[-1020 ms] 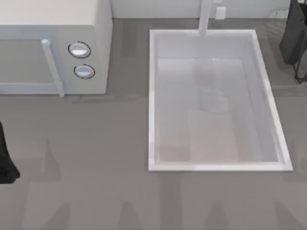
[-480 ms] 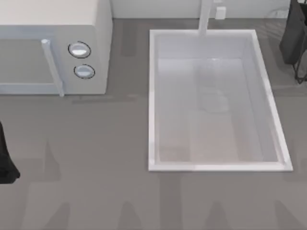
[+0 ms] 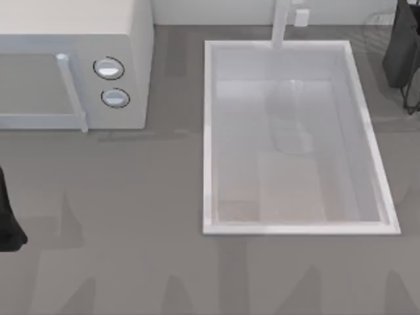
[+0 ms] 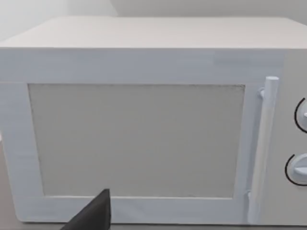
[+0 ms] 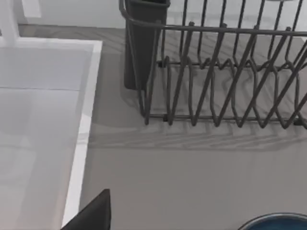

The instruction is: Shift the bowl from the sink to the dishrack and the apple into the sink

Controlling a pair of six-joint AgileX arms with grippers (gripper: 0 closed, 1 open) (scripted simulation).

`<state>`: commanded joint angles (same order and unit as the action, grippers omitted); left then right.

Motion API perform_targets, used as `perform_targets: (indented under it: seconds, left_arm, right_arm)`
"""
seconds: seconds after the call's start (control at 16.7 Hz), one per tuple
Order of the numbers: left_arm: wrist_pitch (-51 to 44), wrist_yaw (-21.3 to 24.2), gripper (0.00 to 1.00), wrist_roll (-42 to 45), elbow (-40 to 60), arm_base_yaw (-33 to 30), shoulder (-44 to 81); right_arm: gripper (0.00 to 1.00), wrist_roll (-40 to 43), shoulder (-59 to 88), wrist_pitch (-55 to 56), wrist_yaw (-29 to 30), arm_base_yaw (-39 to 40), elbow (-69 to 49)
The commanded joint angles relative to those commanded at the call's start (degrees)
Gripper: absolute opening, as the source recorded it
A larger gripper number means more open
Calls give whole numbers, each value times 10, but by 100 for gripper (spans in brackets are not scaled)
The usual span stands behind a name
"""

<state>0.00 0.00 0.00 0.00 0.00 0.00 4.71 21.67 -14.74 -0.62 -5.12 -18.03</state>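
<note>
The white sink (image 3: 209, 138) lies right of centre in the top view, its basin bare, and its rim (image 5: 85, 124) also shows in the right wrist view. The dark wire dishrack (image 5: 216, 76) stands on the counter right of the sink, cut by the top view's right edge (image 3: 401, 52). A sliver of the blue bowl (image 5: 278, 222) rests on the grey counter, outside the sink and in front of the dishrack. The apple is out of view. A dark part of my right gripper (image 5: 93, 215) hangs near the sink's rim. My left gripper (image 4: 93, 216) faces the microwave door.
A white microwave (image 3: 72, 65) with two knobs (image 3: 109, 68) fills the back left; its door and handle (image 4: 261, 143) are close in front of my left wrist. The faucet (image 3: 281, 23) rises at the sink's back rim. My left arm (image 3: 6, 216) sits at the left edge.
Faint shadows in the sink and on the front counter have shifted slightly. No object or arm has visibly moved.
</note>
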Motion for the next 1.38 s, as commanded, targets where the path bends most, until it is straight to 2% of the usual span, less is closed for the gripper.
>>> perform_targets:
  seconds: [0.54, 0.78, 1.08, 1.38]
  left_arm:
    - [0, 0, 100, 0, 0, 0, 0]
    - [0, 0, 100, 0, 0, 0, 0]
    - [0, 0, 100, 0, 0, 0, 0]
    - [0, 0, 100, 0, 0, 0, 0]
  right_arm:
    - [100, 107, 511, -301, 9, -107, -342]
    - [100, 146, 691, -407, 11, -147, -471]
    - [100, 171, 802, -476, 7, -175, -567]
    - [100, 173, 809, -481, 6, -177, -574]
